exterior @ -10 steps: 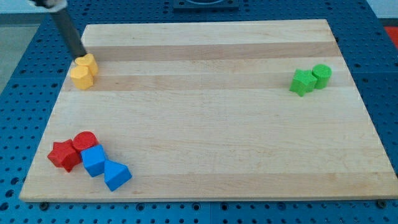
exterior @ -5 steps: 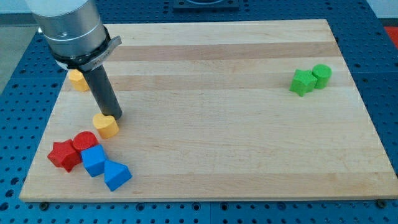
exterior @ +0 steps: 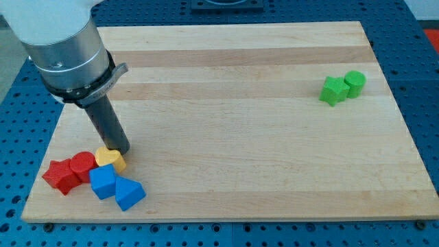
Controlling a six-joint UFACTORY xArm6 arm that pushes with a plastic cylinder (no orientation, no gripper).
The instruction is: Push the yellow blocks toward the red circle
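One yellow block lies at the view's lower left, touching the red circle on its left. My tip rests against the yellow block's upper right edge. A red star sits just left of the red circle. Only one yellow block shows; the arm's body covers the upper left of the board.
Two blue blocks sit just below the yellow block and the red circle. A green star-like block and a green cylinder stand together at the view's right. The wooden board lies on a blue perforated table.
My tip moved down the view, pushing the yellow block against the red circle. The red circle and red star shifted left and down. The second yellow block went out of sight behind the arm.
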